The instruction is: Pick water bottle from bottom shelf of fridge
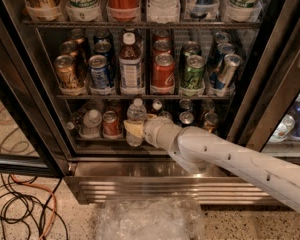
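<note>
The fridge (140, 186) stands open with wire racks full of cans and bottles. The water bottle (136, 115), small, clear and ribbed with a white cap, stands upright at the front of the bottom shelf. My gripper (133, 129) reaches in from the right on a white arm. It is shut on the bottle's lower body, with tan fingers (131, 128) on both sides of it. The bottle's lower part is partly hidden by the fingers.
A second clear white-capped bottle (92, 122) and a red can (110, 123) stand left of the held bottle. More cans (186, 118) sit behind my wrist. A labelled dark bottle (130, 66) is on the shelf above. Crumpled plastic (150, 219) and cables (20, 209) lie on the floor.
</note>
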`<state>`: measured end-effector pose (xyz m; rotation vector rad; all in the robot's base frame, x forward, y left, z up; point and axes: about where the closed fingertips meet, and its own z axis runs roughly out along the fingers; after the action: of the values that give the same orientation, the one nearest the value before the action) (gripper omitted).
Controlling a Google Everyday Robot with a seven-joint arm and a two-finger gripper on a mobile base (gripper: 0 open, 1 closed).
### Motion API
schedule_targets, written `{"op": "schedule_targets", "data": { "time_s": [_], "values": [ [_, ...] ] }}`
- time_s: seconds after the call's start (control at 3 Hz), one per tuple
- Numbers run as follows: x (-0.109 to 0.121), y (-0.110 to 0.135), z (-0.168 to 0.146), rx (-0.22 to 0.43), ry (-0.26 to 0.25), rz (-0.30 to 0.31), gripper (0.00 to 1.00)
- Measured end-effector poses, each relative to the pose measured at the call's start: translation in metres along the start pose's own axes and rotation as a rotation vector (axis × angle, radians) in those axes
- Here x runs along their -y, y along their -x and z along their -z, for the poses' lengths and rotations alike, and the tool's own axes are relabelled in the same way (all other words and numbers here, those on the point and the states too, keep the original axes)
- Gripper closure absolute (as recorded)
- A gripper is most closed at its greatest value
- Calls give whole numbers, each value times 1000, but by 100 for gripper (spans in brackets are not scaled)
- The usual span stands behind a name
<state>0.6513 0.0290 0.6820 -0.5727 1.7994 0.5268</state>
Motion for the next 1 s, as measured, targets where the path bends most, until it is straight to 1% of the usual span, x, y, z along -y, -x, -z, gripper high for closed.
{"op": "schedule_targets", "data": {
  "time_s": [0.33,0.67,1.0],
  "values": [
    [-18,-6,-1,-21,61,-26,100],
    [-48,-28,17,-101,149,-125,100],
    [-57,-41,51,-174,148,-209,100]
  ]
}}
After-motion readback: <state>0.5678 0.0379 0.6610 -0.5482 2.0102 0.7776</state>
